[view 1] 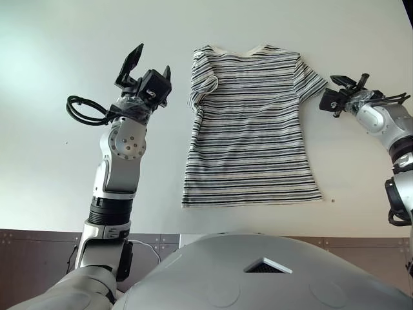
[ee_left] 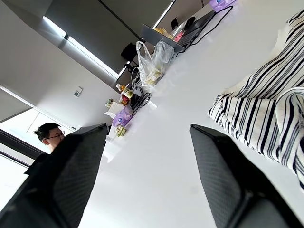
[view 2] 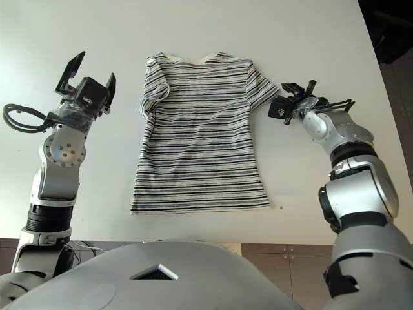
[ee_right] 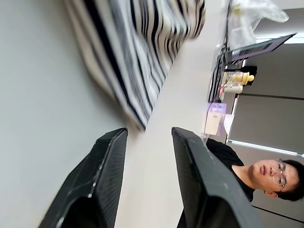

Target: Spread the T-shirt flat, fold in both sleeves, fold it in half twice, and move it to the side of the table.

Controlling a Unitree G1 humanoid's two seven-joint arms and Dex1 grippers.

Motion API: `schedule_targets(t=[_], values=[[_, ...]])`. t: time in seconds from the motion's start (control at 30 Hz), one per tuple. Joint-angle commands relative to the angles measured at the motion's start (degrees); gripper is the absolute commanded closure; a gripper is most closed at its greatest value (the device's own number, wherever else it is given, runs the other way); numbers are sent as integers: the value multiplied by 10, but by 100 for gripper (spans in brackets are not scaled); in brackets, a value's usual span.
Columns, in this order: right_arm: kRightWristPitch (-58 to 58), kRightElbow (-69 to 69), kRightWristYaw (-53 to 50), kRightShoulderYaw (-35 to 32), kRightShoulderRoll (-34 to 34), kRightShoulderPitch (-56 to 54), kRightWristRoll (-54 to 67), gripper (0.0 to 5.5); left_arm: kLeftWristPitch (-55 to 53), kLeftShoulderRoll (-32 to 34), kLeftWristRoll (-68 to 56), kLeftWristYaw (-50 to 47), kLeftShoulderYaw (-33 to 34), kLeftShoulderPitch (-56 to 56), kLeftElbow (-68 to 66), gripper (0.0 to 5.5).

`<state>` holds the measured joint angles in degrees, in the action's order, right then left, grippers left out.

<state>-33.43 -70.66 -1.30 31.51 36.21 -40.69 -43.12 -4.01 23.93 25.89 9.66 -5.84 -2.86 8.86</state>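
left tool (view 1: 153, 59) spread beside t-shirt (view 1: 248, 129) — right tool (view 2: 277, 100) just off its sleeve (view 1: 310, 81)

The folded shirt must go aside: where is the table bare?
Bare table lies between the left gripper and the T-shirt, beyond its collar, and between the right gripper and the near edge. The right sleeve is crowded: that gripper sits there.

You see a laptop (ee_left: 161, 38) at the far end of the table (ee_left: 180, 118), a clear plastic bag (ee_left: 153, 64) just beside it and a purple pouch (ee_left: 123, 116) farther along; a small dark speck (view 1: 332, 199) lies toward the near edge.
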Motion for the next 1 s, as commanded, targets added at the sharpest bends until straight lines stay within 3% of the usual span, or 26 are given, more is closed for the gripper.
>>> schedule_targets(t=[0.03,0.23,0.57,0.8,1.0], values=[[13,-23,3,15,-35,-14,-12,380,3,-4,3,0,-9,-6,-7,231],[39,-42,3,17,-39,-23,-4,380,2,-8,2,1,-16,-10,-7,231],[38,-43,5,4,-35,-11,17,535,8,-16,9,-7,-28,-12,-21,229],[29,-42,2,3,-39,-6,23,535,8,-17,11,-12,-32,-11,-20,229],[-13,5,-19,-67,-33,4,96,535,12,-14,10,-16,-31,-10,-24,229]])
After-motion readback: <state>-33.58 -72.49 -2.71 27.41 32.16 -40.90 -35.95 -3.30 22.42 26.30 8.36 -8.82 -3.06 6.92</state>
